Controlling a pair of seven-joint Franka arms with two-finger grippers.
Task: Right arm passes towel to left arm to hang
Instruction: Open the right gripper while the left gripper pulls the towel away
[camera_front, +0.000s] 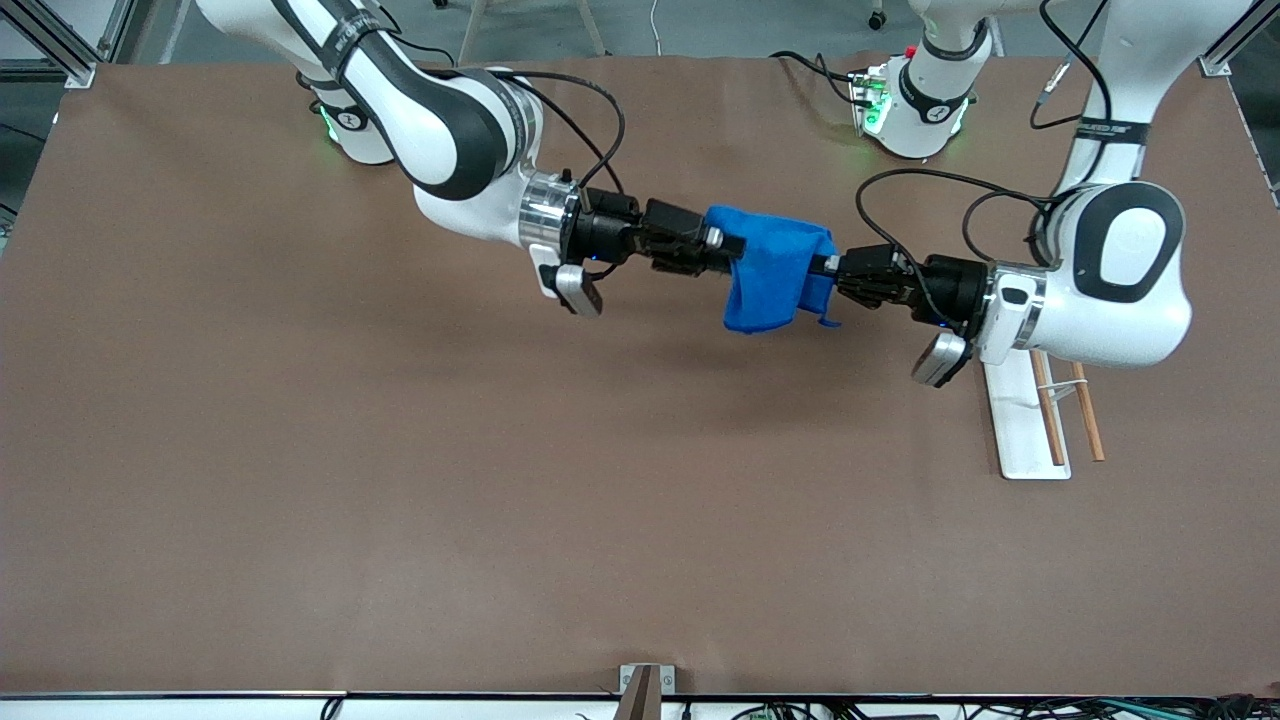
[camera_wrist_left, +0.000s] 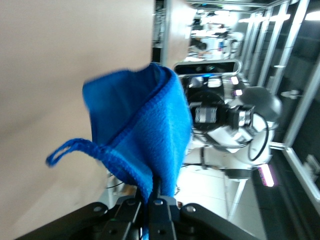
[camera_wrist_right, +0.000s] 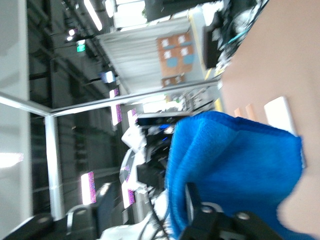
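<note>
Blue towel (camera_front: 775, 275) hangs in the air over the middle of the brown table (camera_front: 400, 480), gripped from one end. Right gripper (camera_front: 728, 250) is opening to let go of one edge; left gripper (camera_front: 828, 270) is closed on the other, fingers (camera_wrist_left: 156, 197) pinching the hem beside the corner loop (camera_wrist_left: 67, 150). White tray (camera_front: 1022, 425) with two wooden rods (camera_front: 1085, 415) lies near the left arm's edge, under the left arm's wrist.

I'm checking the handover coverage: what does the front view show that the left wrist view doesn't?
Only the front view shows the white tray with two wooden rods, and both arms meeting over the table, right gripper and left gripper each at the towel. Only the left wrist view shows the towel's corner loop clearly. Both show the towel gripped.
</note>
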